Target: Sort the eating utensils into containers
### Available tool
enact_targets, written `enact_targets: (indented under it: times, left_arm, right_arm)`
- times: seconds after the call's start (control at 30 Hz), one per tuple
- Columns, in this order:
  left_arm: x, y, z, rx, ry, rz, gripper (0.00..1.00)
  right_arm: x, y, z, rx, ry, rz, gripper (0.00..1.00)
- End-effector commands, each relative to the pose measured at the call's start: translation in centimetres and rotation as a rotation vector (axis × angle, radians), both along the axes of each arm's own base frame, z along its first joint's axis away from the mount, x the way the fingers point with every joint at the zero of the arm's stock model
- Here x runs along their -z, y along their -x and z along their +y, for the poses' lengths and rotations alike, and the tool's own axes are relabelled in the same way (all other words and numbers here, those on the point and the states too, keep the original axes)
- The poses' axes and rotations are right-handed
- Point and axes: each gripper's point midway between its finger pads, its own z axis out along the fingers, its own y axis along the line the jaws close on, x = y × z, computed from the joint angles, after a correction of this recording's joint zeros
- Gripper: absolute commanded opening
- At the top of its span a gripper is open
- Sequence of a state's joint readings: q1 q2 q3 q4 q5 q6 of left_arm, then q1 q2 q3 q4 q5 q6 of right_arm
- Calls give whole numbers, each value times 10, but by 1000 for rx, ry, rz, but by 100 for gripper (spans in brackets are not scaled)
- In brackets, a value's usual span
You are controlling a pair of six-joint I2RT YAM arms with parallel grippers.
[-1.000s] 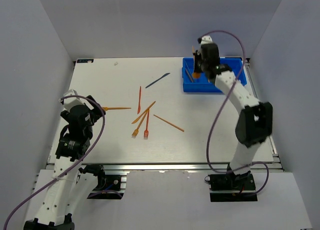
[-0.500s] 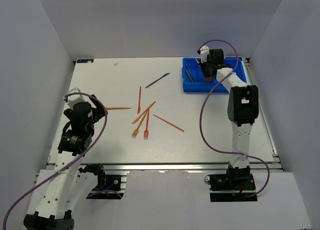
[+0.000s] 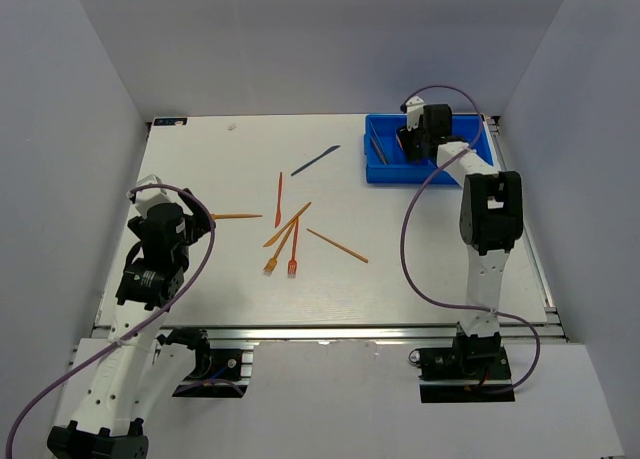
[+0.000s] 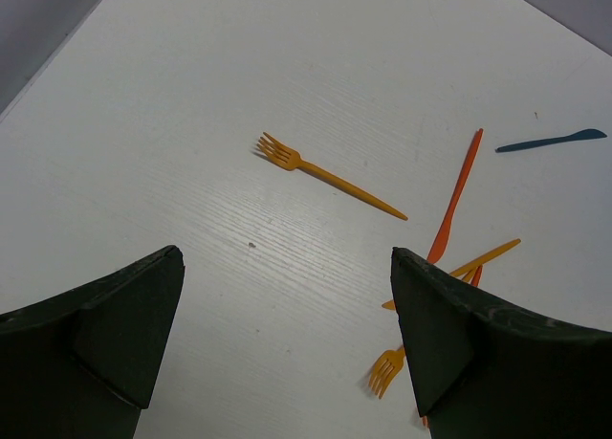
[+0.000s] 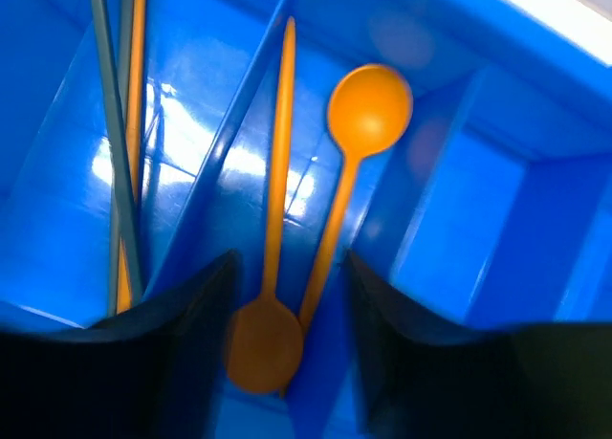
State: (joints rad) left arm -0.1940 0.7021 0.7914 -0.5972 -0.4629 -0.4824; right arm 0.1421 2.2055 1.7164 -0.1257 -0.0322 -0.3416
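The blue container tray (image 3: 402, 176) sits at the table's back right. My right gripper (image 3: 416, 145) hangs low inside it, open. In the right wrist view two orange spoons (image 5: 357, 133) lie head to tail in one compartment, between my spread fingers (image 5: 191, 334), which do not clasp them. The compartment to their left holds grey and orange utensils (image 5: 120, 142). My left gripper (image 3: 192, 222) is open and empty at the table's left, just short of an orange fork (image 4: 325, 174). Mid-table lie a red-orange knife (image 3: 278, 199), a dark blue knife (image 3: 315, 160), two forks (image 3: 283, 257) and orange knives (image 3: 337, 245).
The tray's dividers (image 5: 229, 133) rise on either side of my right fingers, and its two right-hand compartments (image 5: 478, 209) show bare blue floor. Grey walls enclose the table on three sides. The loose utensils cluster in the table's middle.
My right arm carried an orange spoon from the tray's left edge to over a compartment, lowered, and opened, leaving the spoon in the tray. My left arm shifted slightly.
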Motion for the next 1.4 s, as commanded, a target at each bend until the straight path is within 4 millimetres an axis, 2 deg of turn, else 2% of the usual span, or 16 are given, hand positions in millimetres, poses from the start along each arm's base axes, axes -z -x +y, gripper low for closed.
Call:
enact_targets:
  times: [0.0,0.07,0.13,0.17,0.2,0.23,0.3,0.37,0.47,0.57,0.7,1.13,1.23,1.27,1.33,1.37]
  left_arm:
    - [-4,-1,-1,10,-2,-19,98]
    - [-5,0,-1,10,-2,-23,98]
    - [-6,0,-1,8,-2,-26,98]
    - [-7,0,-1,7,-2,-30,98]
    - [-8,1,0,2,-1,-33,98]
    - [-8,1,1,1,-2,-35,98]
    - [-9,1,0,1,-2,-38,98]
    - [-9,2,1,-1,-1,-37,98]
    - [-9,2,1,-4,-1,-40,98]
    - [-10,3,2,-4,-1,-43,98]
    - [-12,4,1,-3,3,-53,98]
    - [-14,5,2,-3,5,-60,98]
    - [-13,5,1,0,5,-60,98]
    - [-14,5,1,-2,5,-62,98]
    - [-14,5,1,-2,5,-63,98]
    - [-14,5,1,-2,5,-63,98]
  right_arm:
    - [-98,-9,1,21,-68,-191,63]
    - [-132,-2,8,6,-110,-238,65]
    - [-146,11,18,-2,-154,-225,72]
    - [-163,23,33,-28,-175,-235,71]
    - [-165,36,46,-64,-191,-213,70]
    - [-156,61,68,-117,-194,-159,69]
    - [-137,90,90,-169,-191,-87,66]
    - [-98,142,122,-255,-172,58,63]
    - [-52,206,150,-282,-133,221,61]
    - [-18,259,166,-330,-53,336,60]
    - [7,294,175,-391,-17,409,60]
    - [71,332,165,-415,81,582,50]
    - [82,335,158,-398,121,609,32]
    - [83,335,156,-392,134,610,17]
    - [81,334,154,-380,166,595,0]
    - [77,333,154,-380,164,588,0]
